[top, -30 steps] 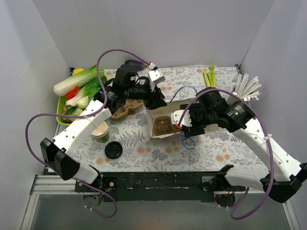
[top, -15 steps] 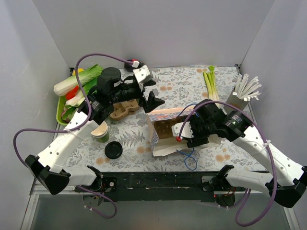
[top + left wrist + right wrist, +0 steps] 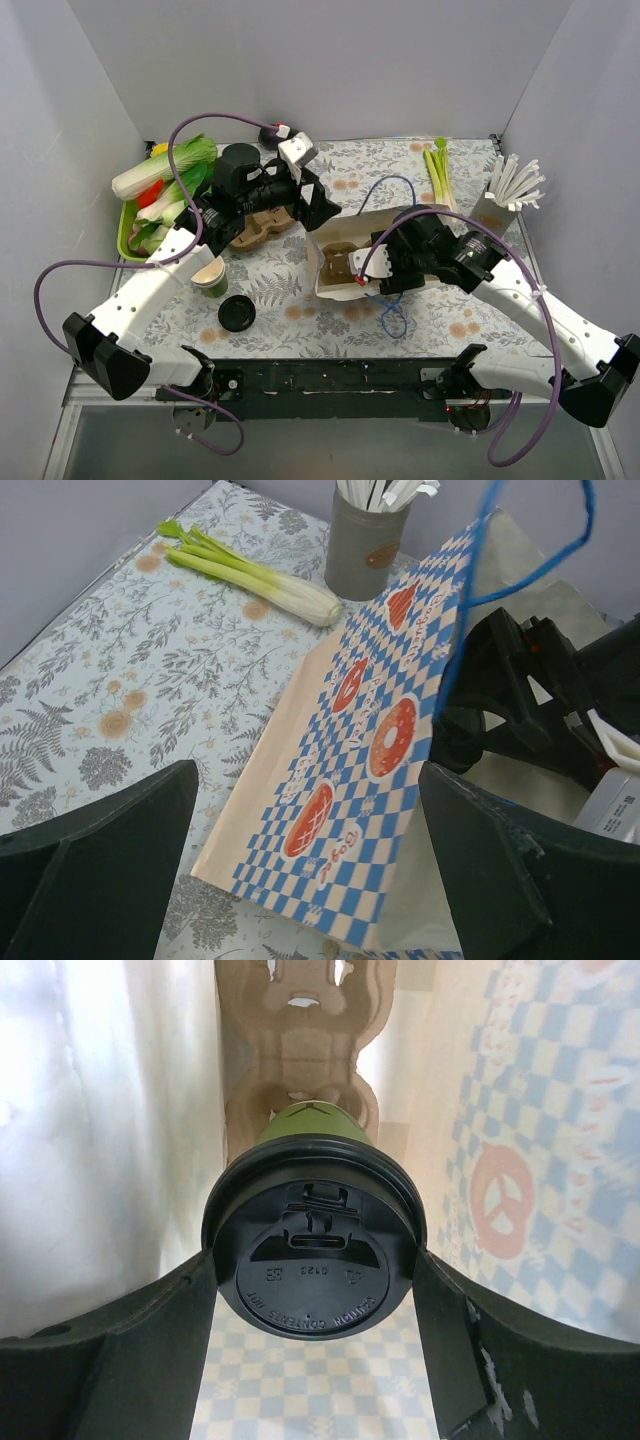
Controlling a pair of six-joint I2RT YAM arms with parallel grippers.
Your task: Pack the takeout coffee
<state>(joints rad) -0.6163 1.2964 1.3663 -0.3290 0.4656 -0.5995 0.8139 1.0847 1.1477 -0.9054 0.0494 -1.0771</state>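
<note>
The right claw (image 3: 315, 1260) is clenched on the takeout coffee (image 3: 314, 1270), a small green paper cup under a round black plastic lid, inside the blue-checked paper bag (image 3: 520, 1160); just beyond lies a brown moulded-pulp cup carrier (image 3: 300, 1020). The left claw (image 3: 307, 780) gapes empty over the bag; past it are a floral tablecloth (image 3: 120, 680), a green celery stalk (image 3: 250, 575), a grey tin of white sticks (image 3: 365, 545) and a plain pale wall (image 3: 60, 540)
</note>
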